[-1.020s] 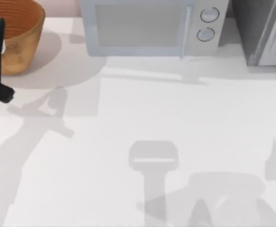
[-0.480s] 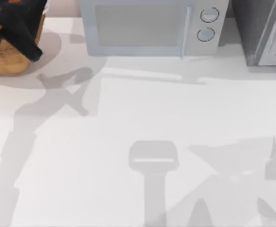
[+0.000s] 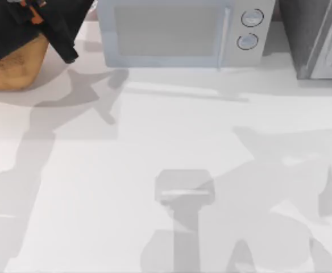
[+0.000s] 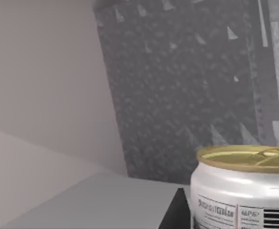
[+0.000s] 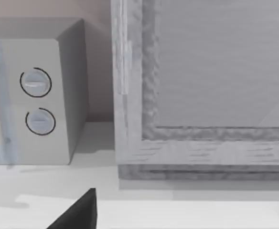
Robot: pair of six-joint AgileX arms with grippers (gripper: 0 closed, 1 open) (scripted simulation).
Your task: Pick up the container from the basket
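At the bench's ten o'clock corner the left hand is hovering over the basket, seemingly gripping the container, a light, stiff, slick-sided can best pinched mid-wall; finger state I cannot tell.

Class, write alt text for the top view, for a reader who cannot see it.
A black robot arm, the left one, reaches over a woven basket at the far left corner of a white table. A pale grey microwave stands along the back edge, with a grey cabinet at its right.
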